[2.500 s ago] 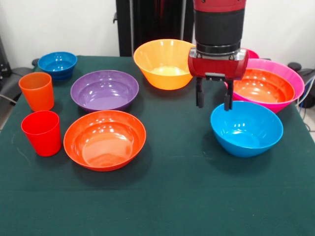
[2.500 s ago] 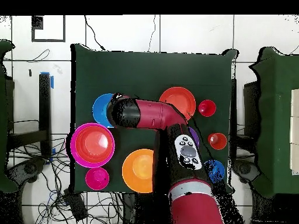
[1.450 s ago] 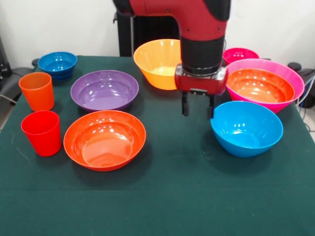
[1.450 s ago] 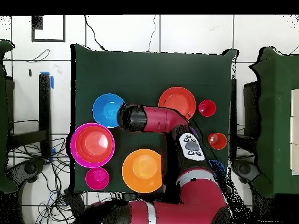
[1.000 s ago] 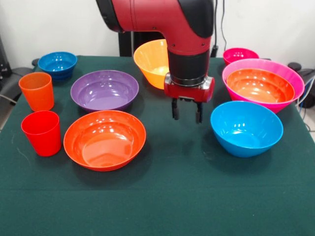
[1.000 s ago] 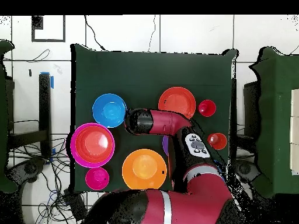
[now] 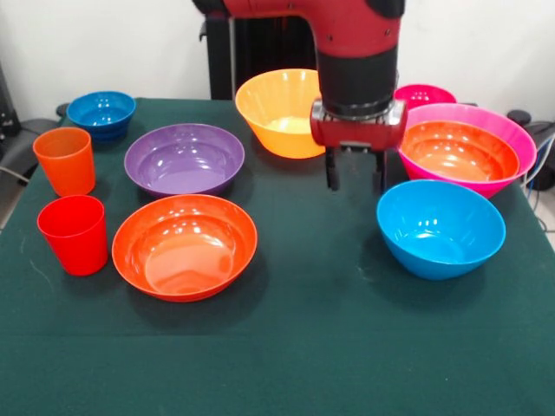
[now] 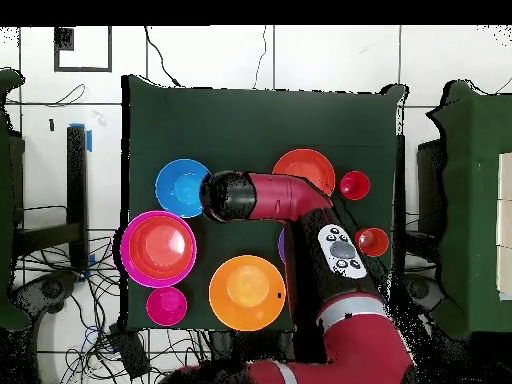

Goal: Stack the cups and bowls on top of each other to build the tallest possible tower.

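Note:
My gripper (image 7: 355, 176) hangs open and empty over the green cloth, just up and left of the big blue bowl (image 7: 440, 227), between it and the yellow-orange bowl (image 7: 282, 113). The tower is the large pink bowl (image 7: 512, 130) with a red-orange bowl (image 7: 458, 152) nested in it. A small pink-red bowl (image 7: 423, 94) sits behind it. On the left are the purple bowl (image 7: 184, 159), a second red-orange bowl (image 7: 185, 245), the small blue bowl (image 7: 101, 111), the orange cup (image 7: 65, 160) and the red cup (image 7: 74, 234). In the overhead view the wrist (image 8: 222, 196) hides the fingers beside the blue bowl (image 8: 183, 187).
The arm (image 8: 290, 195) reaches across the table's middle in the overhead view and covers most of the purple bowl. The green table (image 7: 347, 347) has bare cloth along its front. Cables lie on the floor (image 8: 60, 290) beside the table.
My gripper has moved slightly away from the big blue bowl and stayed at about the same height. It stays open. The blue bowl sits slightly shifted.

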You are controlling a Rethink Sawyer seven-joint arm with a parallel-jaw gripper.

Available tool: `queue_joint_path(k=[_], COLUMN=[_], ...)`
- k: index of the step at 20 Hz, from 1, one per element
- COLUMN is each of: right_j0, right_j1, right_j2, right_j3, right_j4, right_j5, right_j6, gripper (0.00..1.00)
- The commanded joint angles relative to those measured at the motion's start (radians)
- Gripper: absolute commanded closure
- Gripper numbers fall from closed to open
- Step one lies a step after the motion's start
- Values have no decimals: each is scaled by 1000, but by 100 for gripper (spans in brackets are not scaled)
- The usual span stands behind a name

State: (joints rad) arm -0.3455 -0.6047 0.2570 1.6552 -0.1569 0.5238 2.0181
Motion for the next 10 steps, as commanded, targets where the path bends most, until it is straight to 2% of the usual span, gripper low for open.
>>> queue_joint_path(k=[1, 10], right_j0=[14, -8], right_j1=[-36, 90], right_j2=[77, 89], right_j3=[32, 42], right_j4=[-3, -44], right_j5=[95, -76], right_j6=[-23, -8], gripper=[0, 0])
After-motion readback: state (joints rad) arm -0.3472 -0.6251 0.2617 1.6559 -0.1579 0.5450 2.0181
